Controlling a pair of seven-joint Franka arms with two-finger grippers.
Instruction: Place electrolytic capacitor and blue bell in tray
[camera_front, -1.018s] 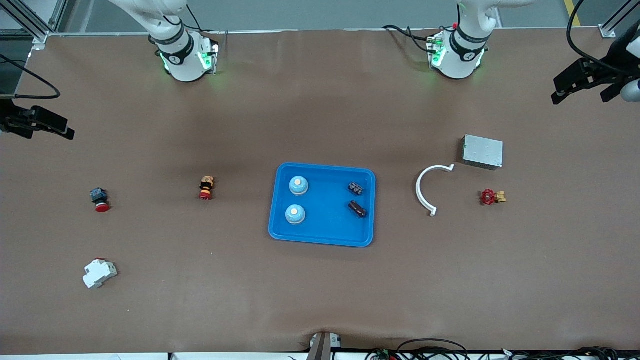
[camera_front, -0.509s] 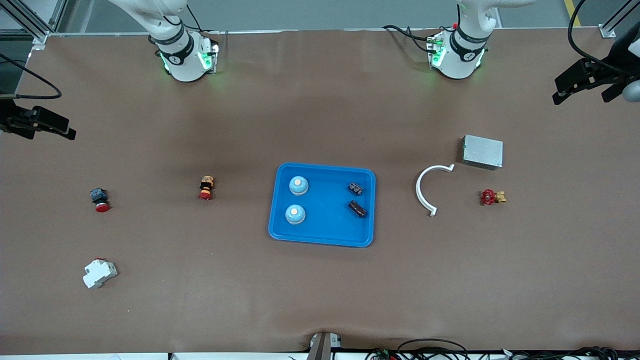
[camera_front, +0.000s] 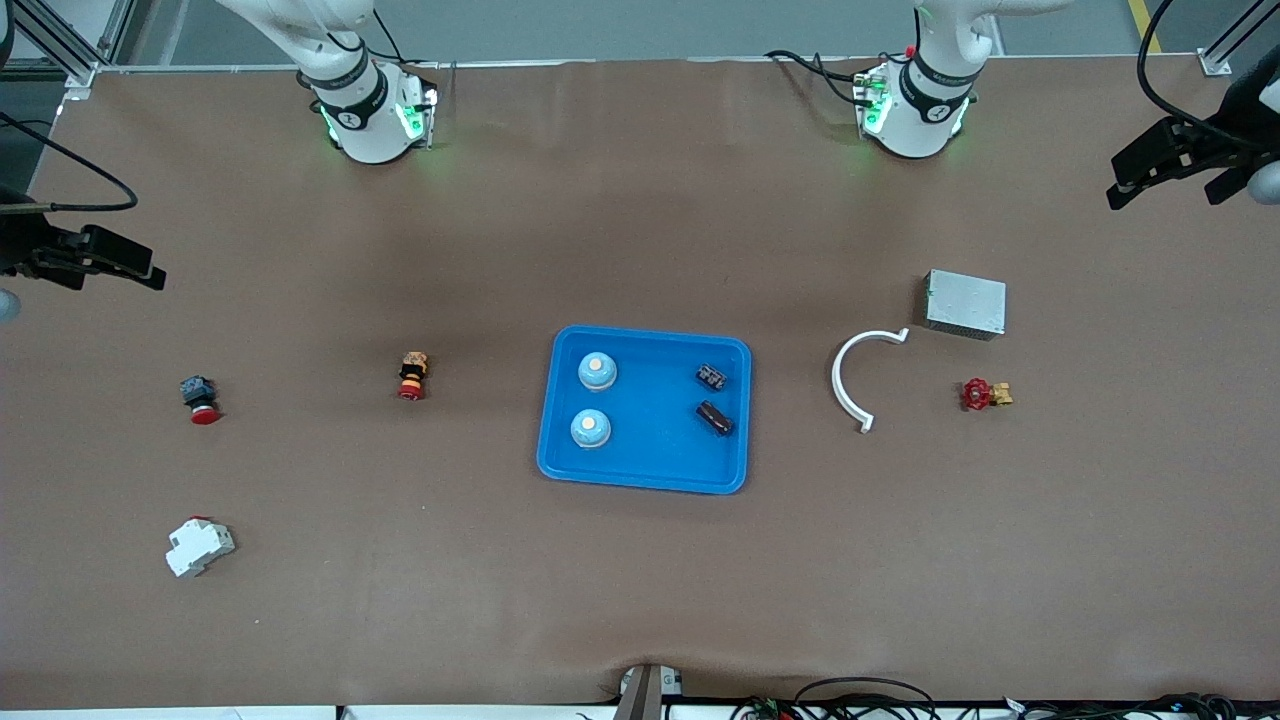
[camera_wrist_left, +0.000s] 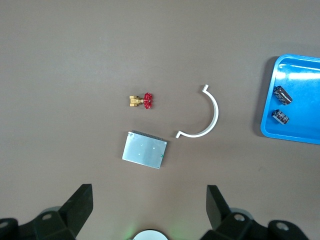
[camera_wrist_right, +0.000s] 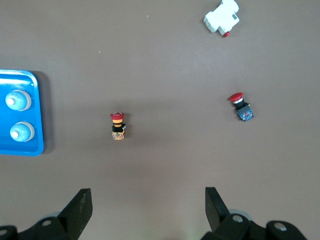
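The bright blue tray (camera_front: 642, 483) lies mid-table. Inside it stand two blue bells (camera_front: 597, 371) (camera_front: 590, 429) toward the right arm's end. Two dark electrolytic capacitors (camera_front: 711, 377) (camera_front: 714, 418) lie in it toward the left arm's end. My left gripper (camera_front: 1165, 190) hangs open and holds nothing, high over the table's edge at the left arm's end. Its wrist view shows the gripper (camera_wrist_left: 150, 210), the tray's rim (camera_wrist_left: 267, 131) and both capacitors (camera_wrist_left: 283, 94) (camera_wrist_left: 280, 116). My right gripper (camera_front: 110, 270) is open and holds nothing over the right arm's end. Its wrist view shows the gripper (camera_wrist_right: 148, 210), the tray (camera_wrist_right: 30, 150) and the bells (camera_wrist_right: 18, 100) (camera_wrist_right: 22, 131).
Toward the left arm's end lie a white curved clip (camera_front: 850, 385), a grey metal box (camera_front: 964, 303) and a red-handled brass valve (camera_front: 984, 394). Toward the right arm's end lie an orange-and-red button (camera_front: 412, 374), a red push button (camera_front: 200, 398) and a white breaker (camera_front: 199, 546).
The right gripper has drifted a little toward the table's middle. The left gripper has barely shifted. Nothing on the table has moved.
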